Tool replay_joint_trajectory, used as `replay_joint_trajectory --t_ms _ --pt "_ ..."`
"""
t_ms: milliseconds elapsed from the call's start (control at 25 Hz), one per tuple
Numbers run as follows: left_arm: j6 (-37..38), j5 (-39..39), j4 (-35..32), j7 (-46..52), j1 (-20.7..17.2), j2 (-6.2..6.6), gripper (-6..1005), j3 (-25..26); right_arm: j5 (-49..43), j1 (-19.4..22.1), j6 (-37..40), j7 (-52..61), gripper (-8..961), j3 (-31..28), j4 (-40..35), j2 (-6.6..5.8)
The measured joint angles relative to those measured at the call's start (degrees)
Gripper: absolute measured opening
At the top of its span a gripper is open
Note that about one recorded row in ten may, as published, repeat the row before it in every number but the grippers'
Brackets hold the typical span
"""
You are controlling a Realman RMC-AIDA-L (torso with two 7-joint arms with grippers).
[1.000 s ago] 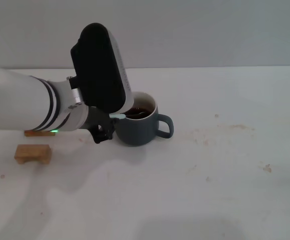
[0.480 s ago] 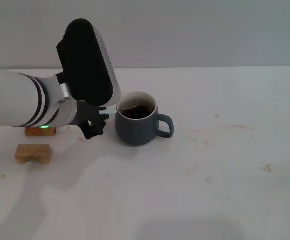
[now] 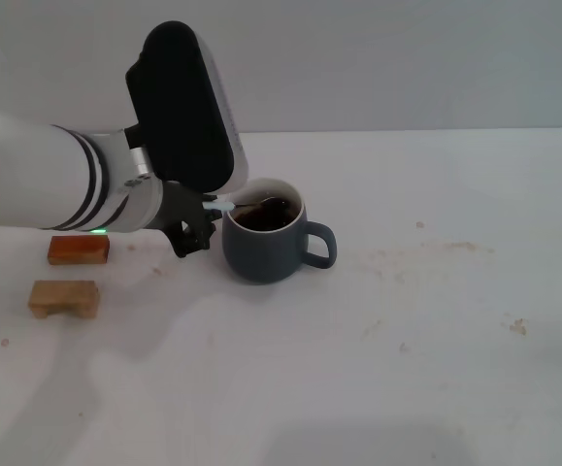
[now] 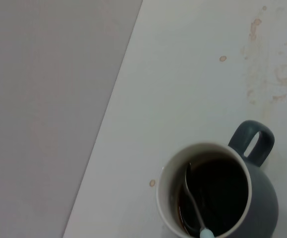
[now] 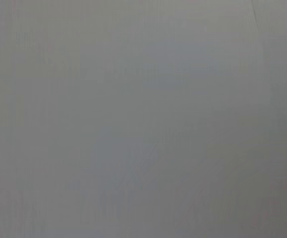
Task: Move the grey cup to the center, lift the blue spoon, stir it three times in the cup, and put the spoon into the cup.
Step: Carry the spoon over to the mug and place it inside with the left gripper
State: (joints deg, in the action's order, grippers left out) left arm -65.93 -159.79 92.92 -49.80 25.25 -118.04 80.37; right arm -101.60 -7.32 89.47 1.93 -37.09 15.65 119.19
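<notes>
cups: 1 (image 3: 265, 243) | spoons: 1 (image 3: 251, 206) | wooden blocks: 2 (image 3: 79, 249) (image 3: 64, 297)

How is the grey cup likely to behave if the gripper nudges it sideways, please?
The cup looks squat and wide-based, so it would probably slide rather than tip. It holds dark liquid, so that may slosh. The spoon held inside could shift against the rim.

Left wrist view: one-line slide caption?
Blue spoon held by the gripper in the grey cup of dark liquid, handle tip at the rim, on a white table.

White left arm (image 3: 38, 184) w/ black bands, black wrist housing, green LED, black claw (image 3: 195, 225).
</notes>
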Motion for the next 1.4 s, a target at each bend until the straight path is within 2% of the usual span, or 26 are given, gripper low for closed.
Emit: replay_joint_trajectory --t_ms 320,520,920,1400 --pt "0.0 0.1 0.1 0.1 1.1 -0.25 153 -2.2 0.0 0.6 0.1 0.0 -2 0.0 -0.1 0.08" --pt "-0.9 0.0 2.4 0.5 -0.4 -0.26 154 -4.2 0.0 0.6 0.3 0.0 -2 0.0 -0.3 0.08" --pt "-2.3 -1.3 6.4 0.9 -4.1 -0.09 157 -3.6 0.0 0.3 0.4 0.0 -2 0.1 -0.2 0.00" --pt "-1.2 -2.9 4.8 1.3 -3.1 -0.06 160 -1.8 0.0 0.5 0.5 0.0 -2 0.1 -0.4 -0.01"
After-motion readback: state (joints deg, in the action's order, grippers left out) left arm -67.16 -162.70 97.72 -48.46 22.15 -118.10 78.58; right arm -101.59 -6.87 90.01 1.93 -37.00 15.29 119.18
